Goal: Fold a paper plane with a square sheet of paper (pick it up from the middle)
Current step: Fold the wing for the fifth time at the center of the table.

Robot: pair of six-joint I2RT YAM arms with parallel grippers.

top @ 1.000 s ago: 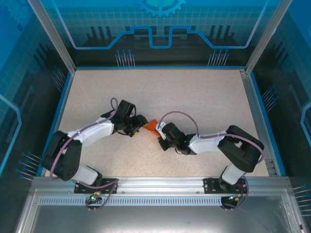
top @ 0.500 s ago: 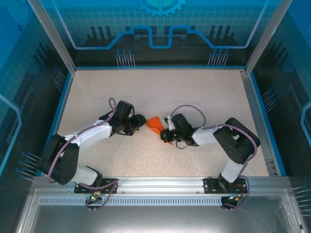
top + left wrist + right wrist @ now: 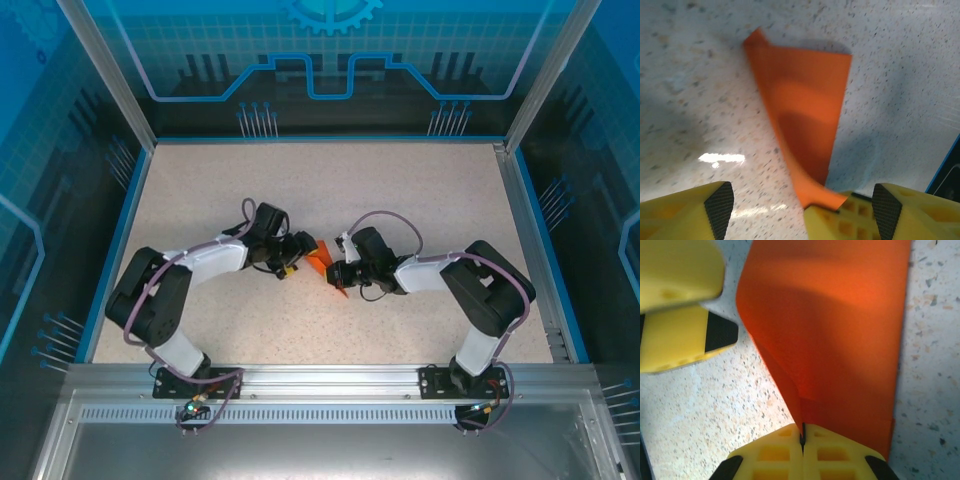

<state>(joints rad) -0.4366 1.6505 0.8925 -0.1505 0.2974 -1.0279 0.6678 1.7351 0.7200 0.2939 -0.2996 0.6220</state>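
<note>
The square sheet of paper (image 3: 318,262) is bright orange and folded into a creased pointed shape (image 3: 805,110). It stands up off the table between the two arms. My right gripper (image 3: 802,432) is shut on its lower edge at the crease (image 3: 840,340), and its yellow fingers (image 3: 840,222) show under the paper in the left wrist view. My left gripper (image 3: 802,207) is open, with its black pads (image 3: 720,210) wide apart on either side of the held end. Its fingers (image 3: 685,335) sit just left of the paper without touching it. In the top view the left gripper (image 3: 298,256) and right gripper (image 3: 335,272) nearly meet.
The speckled table (image 3: 330,190) has a blue rim, with metal frame posts and transparent blue walls around it. Both arms bend inward toward the table's middle. The aluminium rail with the arm bases (image 3: 330,380) runs along the near edge.
The left gripper has moved right, up to the paper, and its jaws have widened. The right gripper, still shut on the paper, has turned but barely moved.
</note>
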